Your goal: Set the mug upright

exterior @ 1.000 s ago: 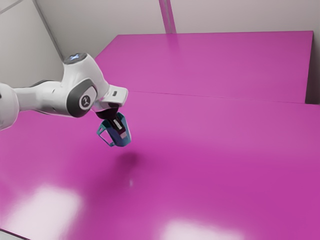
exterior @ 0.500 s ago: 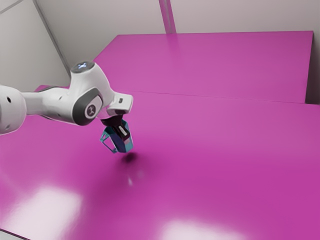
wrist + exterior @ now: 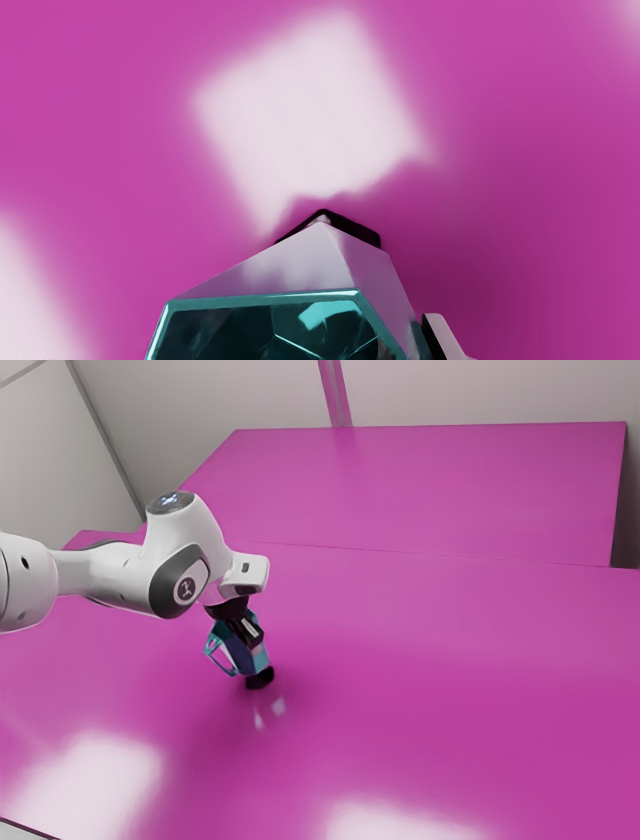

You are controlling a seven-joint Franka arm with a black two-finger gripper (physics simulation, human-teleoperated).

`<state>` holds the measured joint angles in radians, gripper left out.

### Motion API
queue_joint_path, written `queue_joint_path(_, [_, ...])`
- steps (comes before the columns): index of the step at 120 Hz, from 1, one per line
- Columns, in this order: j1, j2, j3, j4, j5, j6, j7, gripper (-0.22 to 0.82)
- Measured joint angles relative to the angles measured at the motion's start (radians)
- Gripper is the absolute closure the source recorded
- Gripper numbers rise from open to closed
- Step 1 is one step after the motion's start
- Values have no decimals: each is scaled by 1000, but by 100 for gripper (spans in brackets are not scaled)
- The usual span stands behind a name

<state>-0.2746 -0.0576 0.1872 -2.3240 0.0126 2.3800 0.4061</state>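
The jaws are closed on the mug, which hangs tilted beneath them, its mouth up beside them and its base lower, close above a dark shadow on the tabletop. The handle juts from the mug's side, below the jaws; whether the base touches down, I cannot tell.

Glossy white rounded arm, dark grey joint cover, circular logo badge, black fingers
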Motion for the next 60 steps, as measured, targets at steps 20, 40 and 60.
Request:
queue_joint_path(20, [1,0,0,-5,-5,7,-5,62])
queue_joint_path(40, [1,0,0,-7,-7,11,-10,47])
queue_joint_path(60, [1,0,0,-8,-8,13,-14,35])
